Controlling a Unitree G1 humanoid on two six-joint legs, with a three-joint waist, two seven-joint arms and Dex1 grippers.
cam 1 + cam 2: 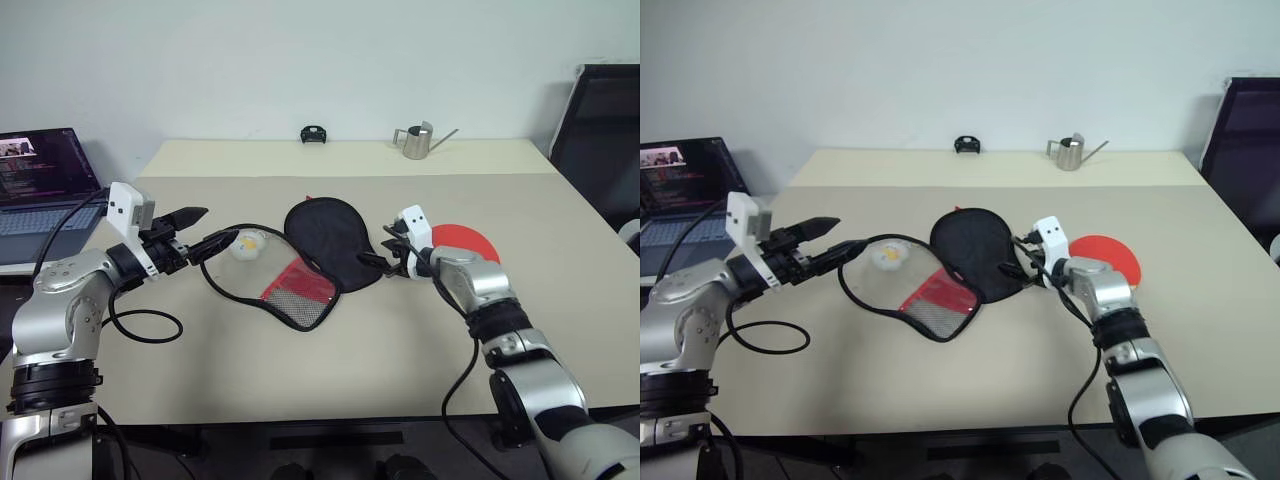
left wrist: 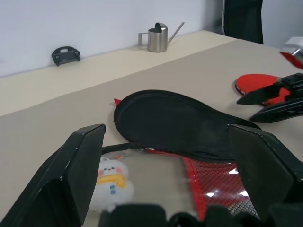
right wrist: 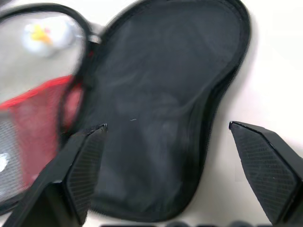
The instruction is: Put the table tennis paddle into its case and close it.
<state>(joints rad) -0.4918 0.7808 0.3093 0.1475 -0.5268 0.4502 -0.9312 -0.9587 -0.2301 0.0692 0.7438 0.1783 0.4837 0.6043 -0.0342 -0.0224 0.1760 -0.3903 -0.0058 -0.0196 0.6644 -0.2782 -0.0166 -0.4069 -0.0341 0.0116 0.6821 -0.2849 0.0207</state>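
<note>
The case [image 1: 330, 240] lies unzipped and spread flat mid-table. Its black half is toward the right. Its clear and red-mesh half [image 1: 298, 287] is toward the left, with a white-yellow charm [image 1: 248, 243] lying by it. The table tennis paddle [image 1: 468, 241] lies to the right of the case; its red face shows and its handle is hidden behind my right arm. My left gripper [image 1: 203, 230] is open and level at the case's left rim. My right gripper [image 1: 382, 250] is open at the black half's right edge, and in the right wrist view that black half [image 3: 161, 109] lies between its fingers [image 3: 80, 161].
A laptop [image 1: 45, 185] stands off the table's left side. A metal watering can [image 1: 415, 142] and a small black clip [image 1: 314, 134] sit at the far edge. A dark chair [image 1: 600, 130] is at the right. My left arm's cable [image 1: 140, 325] loops on the table.
</note>
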